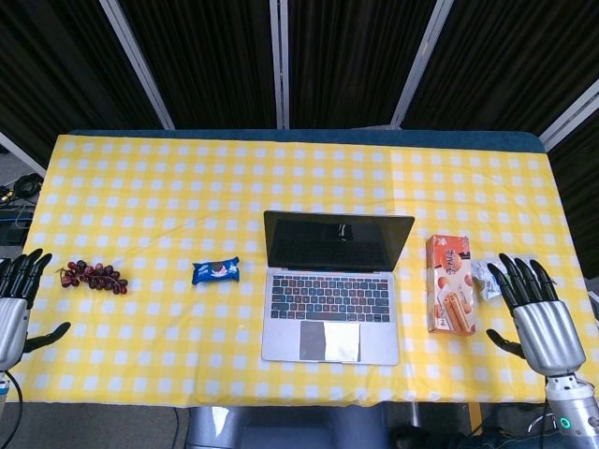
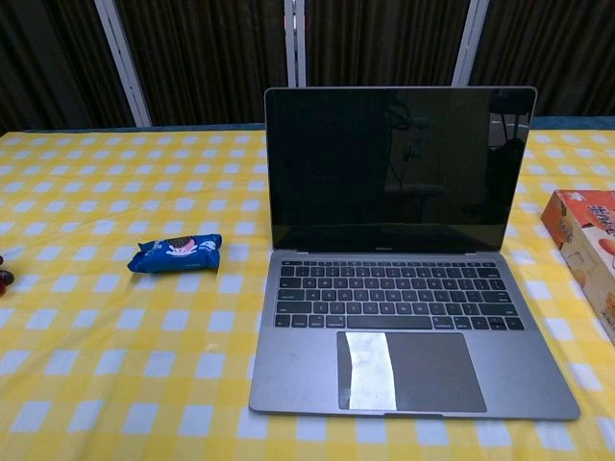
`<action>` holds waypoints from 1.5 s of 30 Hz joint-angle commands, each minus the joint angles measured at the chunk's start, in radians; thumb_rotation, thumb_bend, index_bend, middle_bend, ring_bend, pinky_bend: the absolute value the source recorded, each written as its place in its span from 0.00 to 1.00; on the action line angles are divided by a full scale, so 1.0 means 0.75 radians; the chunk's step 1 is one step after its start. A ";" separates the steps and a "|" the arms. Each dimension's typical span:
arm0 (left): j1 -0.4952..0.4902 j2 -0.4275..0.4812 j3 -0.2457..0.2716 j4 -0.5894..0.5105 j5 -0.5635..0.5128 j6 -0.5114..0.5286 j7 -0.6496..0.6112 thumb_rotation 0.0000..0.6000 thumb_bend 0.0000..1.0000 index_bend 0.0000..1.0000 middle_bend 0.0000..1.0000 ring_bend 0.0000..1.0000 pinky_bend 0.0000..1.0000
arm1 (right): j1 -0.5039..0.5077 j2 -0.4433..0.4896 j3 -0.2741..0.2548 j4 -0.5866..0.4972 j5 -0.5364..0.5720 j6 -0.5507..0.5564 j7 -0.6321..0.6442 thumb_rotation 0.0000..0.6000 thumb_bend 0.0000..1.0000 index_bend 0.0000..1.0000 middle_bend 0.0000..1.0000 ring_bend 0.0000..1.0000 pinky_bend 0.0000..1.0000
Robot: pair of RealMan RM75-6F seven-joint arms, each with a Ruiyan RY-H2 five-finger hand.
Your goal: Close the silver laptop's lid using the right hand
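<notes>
Both hands open, empty: right hand (image 1: 541, 318) at table edge beside snack box (image 1: 450, 283); laptop (image 1: 333, 285) lid upright.

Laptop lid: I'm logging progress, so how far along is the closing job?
Nothing is done: the laptop stands fully open, screen upright. The right hand hovers open near the table's right edge, beside the orange box, not touching the lid. Reaching and pushing it down remain.

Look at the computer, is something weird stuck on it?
No. A shiny silvery patch shows on the laptop's trackpad, but it is only reflected light.
</notes>
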 commanded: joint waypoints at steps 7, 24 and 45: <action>-0.033 -0.017 -0.030 0.023 -0.095 -0.073 0.045 1.00 0.00 0.00 0.00 0.00 0.00 | 0.434 0.113 0.226 -0.020 0.168 -0.528 0.388 1.00 1.00 0.01 0.01 0.00 0.01; -0.067 -0.041 -0.068 0.073 -0.198 -0.134 0.056 1.00 0.00 0.00 0.00 0.00 0.00 | 0.913 -0.008 0.366 0.042 0.590 -1.135 0.357 1.00 1.00 0.15 0.18 0.09 0.18; -0.085 -0.043 -0.075 0.105 -0.233 -0.170 0.028 1.00 0.00 0.00 0.00 0.00 0.00 | 1.131 -0.032 0.284 0.021 1.047 -1.311 0.221 1.00 1.00 0.34 0.38 0.32 0.33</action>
